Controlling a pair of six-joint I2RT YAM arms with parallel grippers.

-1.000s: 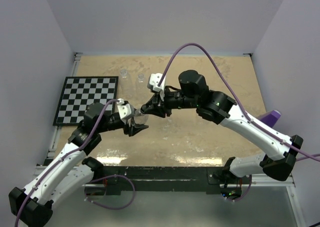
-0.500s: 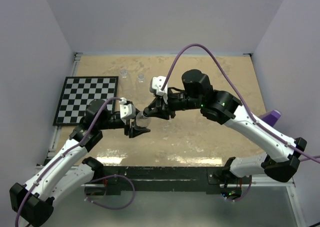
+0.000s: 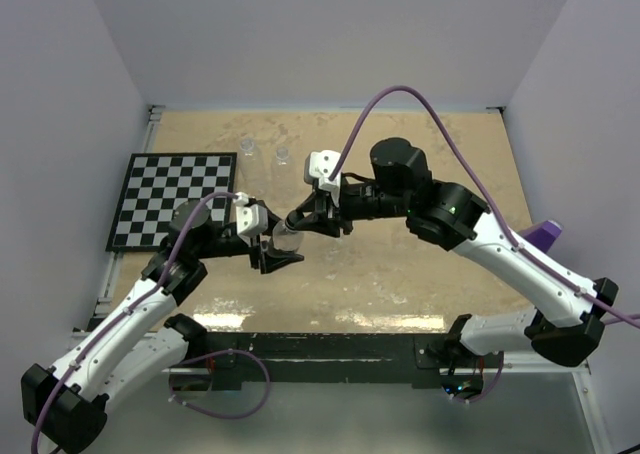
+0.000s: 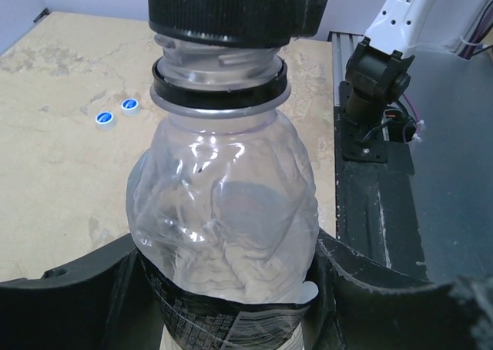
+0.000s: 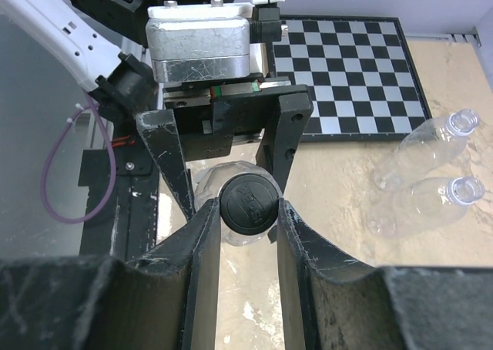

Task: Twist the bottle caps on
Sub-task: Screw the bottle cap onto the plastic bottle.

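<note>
I see the counter (image 3: 420, 274) with a chessboard mat (image 3: 170, 199) on its left side. Above the counter, the left claw (image 3: 277, 255) is closed around the body of a clear bottle (image 4: 223, 227). The right claw (image 3: 298, 221) is clamped on the black cap (image 5: 248, 203), which is seated on that bottle's neck. Two spare bottles (image 5: 431, 146) stand uncapped, side by side, near the mat. Two blue caps (image 4: 102, 119) rest on the counter, just beside each other.
</note>
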